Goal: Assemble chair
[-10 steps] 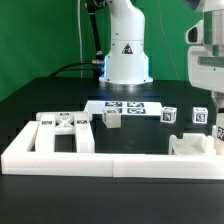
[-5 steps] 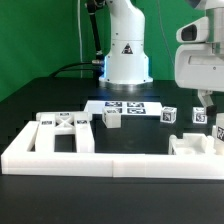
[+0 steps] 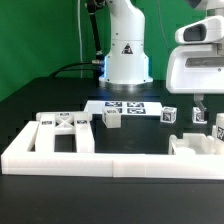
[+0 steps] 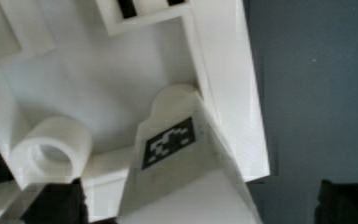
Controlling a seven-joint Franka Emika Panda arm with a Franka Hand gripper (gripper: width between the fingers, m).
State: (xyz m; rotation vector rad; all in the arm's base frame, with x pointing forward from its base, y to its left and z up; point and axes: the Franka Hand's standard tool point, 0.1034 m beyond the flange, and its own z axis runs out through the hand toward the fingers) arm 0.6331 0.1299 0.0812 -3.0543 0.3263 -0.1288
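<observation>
Claw (image 3: 208,105) spread wide, gripping nothing; hangs over chair pieces (image 3: 190,145) at exterior view's right, inside rail (image 3: 110,162) corner. Tagged leg (image 4: 172,142) lies between fingers (image 4: 350,203), against flat seat piece. Step, likely: fitting legs to seat. Next: close squarely on leg, or rise clear toward loose block (image 3: 171,117).

Bright even light, soft grey shading on white chair pieces (image 3: 62,122), dark matte tabletop (image 3: 40,95), coarse frames, wrist view slightly blurred.
</observation>
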